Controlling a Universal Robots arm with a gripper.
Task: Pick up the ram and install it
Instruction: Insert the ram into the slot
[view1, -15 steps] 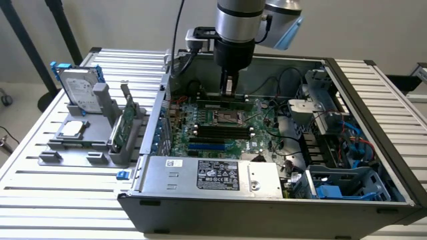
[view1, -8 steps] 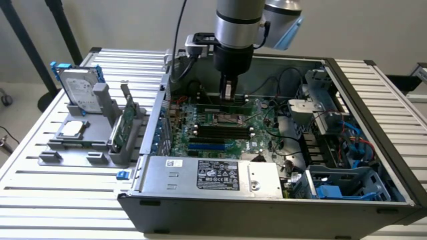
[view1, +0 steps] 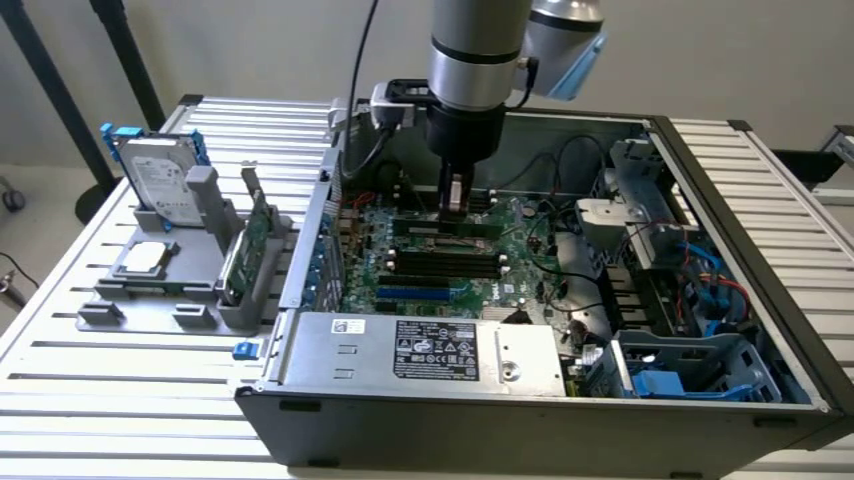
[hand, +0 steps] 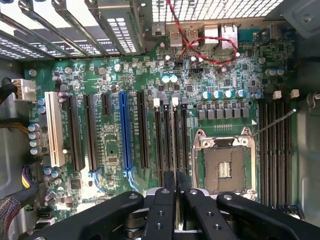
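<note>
While the gripper (view1: 455, 205) is lowered into the open computer case (view1: 747, 190), the ram (hand: 176, 145) is held edge-on between its nearly closed fingers (hand: 164, 210), directly over the black memory slots (hand: 170, 137).

In the wrist view the ram is seen as a thin dark edge running straight out from the fingertips, in line with the slot beneath it; it is presumably gripped by its flat faces so that its contact edge is left free to meet the slot. Whether that edge is already seated cannot be told. The empty processor socket (hand: 225, 167) lies just beside the gripper on the motherboard (hand: 112, 90). Well away from the gripper, outside the case, a grey fixture (view1: 180, 290) is seen carrying a hard drive (view1: 160, 175), a processor chip (view1: 144, 258) and an upright green card (view1: 247, 255).
</note>
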